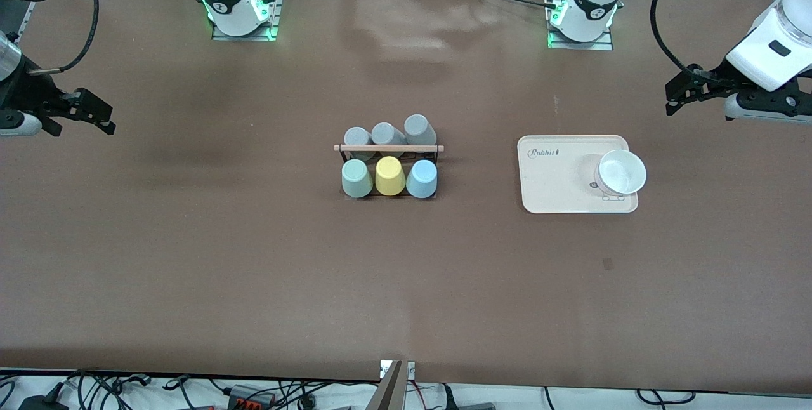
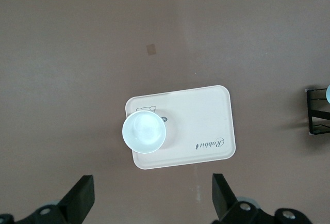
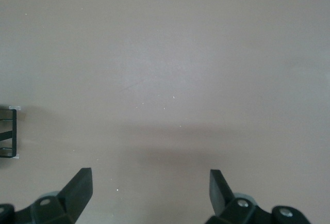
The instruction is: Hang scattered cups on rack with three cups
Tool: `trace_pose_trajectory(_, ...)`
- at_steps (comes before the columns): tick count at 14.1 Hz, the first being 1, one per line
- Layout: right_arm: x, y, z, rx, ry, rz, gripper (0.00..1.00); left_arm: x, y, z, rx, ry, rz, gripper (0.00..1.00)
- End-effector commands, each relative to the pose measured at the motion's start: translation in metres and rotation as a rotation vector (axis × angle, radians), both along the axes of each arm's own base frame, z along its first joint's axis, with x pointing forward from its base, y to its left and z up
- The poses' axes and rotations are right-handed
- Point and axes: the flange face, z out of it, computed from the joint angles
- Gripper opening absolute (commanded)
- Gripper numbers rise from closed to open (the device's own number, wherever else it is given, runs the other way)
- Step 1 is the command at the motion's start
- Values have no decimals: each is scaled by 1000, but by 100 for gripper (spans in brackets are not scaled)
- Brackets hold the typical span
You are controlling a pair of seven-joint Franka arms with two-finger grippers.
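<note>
The rack (image 1: 388, 148) is found at the middle of the desk (image 1: 254, 270), between the two grippers and well apart from each. Six cups are carried on it: the mint green cup (image 1: 356, 178), a yellow cup (image 1: 389, 176) and the light blue cup (image 1: 422, 179) on the side nearer the front camera, three grey cups (image 1: 387, 134) on the farther side. A beige tray (image 1: 558, 175) with a white bowl (image 1: 620, 172) on it is seen below the left gripper (image 1: 674, 98), which is held open and empty in the air. The right gripper (image 1: 104, 119) is likewise held open and empty over bare desk at the right arm's end.
</note>
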Motion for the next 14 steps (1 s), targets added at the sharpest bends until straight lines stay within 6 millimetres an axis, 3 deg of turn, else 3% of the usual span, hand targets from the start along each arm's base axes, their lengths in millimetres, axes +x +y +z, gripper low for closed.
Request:
trace_pose_trajectory(1, -6, 1, 8, -9, -6, 4, 100, 0, 2, 3, -10, 6, -11, 100)
trace_pose_trajectory(14, -14, -1, 9, -3, 44, -5, 100, 4, 1, 6, -9, -4, -11, 100)
